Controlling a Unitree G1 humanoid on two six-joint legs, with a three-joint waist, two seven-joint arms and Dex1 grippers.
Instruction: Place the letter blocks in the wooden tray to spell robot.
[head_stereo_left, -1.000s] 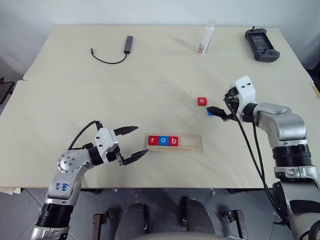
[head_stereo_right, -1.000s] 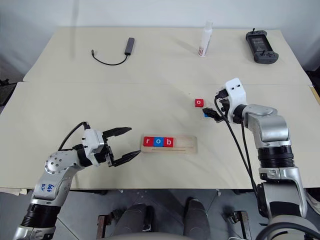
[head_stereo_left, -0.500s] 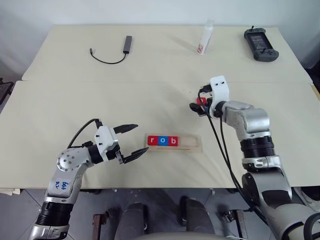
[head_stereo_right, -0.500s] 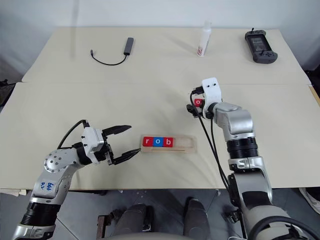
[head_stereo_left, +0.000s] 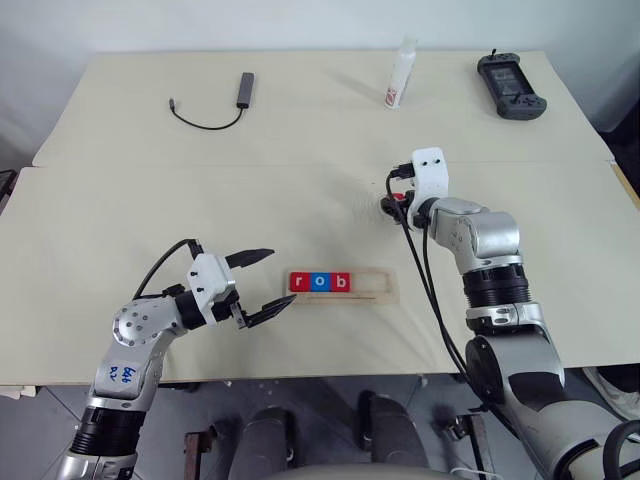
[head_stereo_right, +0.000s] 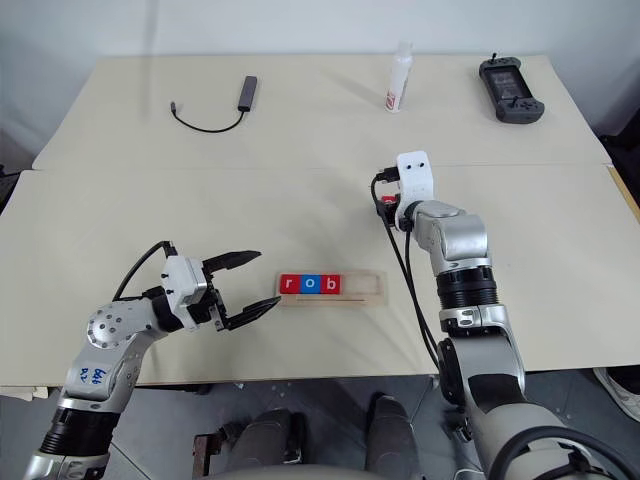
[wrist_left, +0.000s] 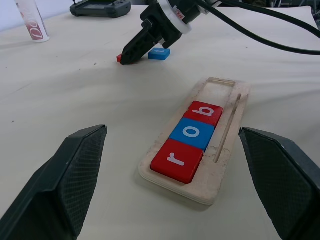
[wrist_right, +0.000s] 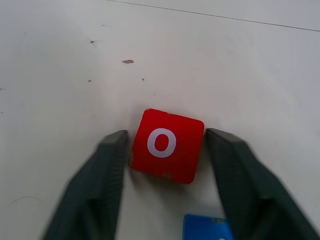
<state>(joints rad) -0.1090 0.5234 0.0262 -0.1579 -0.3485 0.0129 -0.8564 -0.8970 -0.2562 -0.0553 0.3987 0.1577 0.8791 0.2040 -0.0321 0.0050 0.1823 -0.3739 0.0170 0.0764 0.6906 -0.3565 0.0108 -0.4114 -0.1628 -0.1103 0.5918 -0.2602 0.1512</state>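
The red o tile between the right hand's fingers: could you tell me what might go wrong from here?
1. The red o tile sits slightly skewed between the right hand fingers, so it might twist or slip as they close.
2. The blue tile lies right beside one finger and could get nudged.
3. In the wooden tray, the next free spot touches the b tile, so a tilted drop might jam.

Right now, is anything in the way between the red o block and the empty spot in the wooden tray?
Nothing visible is. The red o block sits between the right hand's fingers on bare table. The stretch of table from there to the wooden tray is bare, and the slot after r, o, b is open. The blue block lies off that path.
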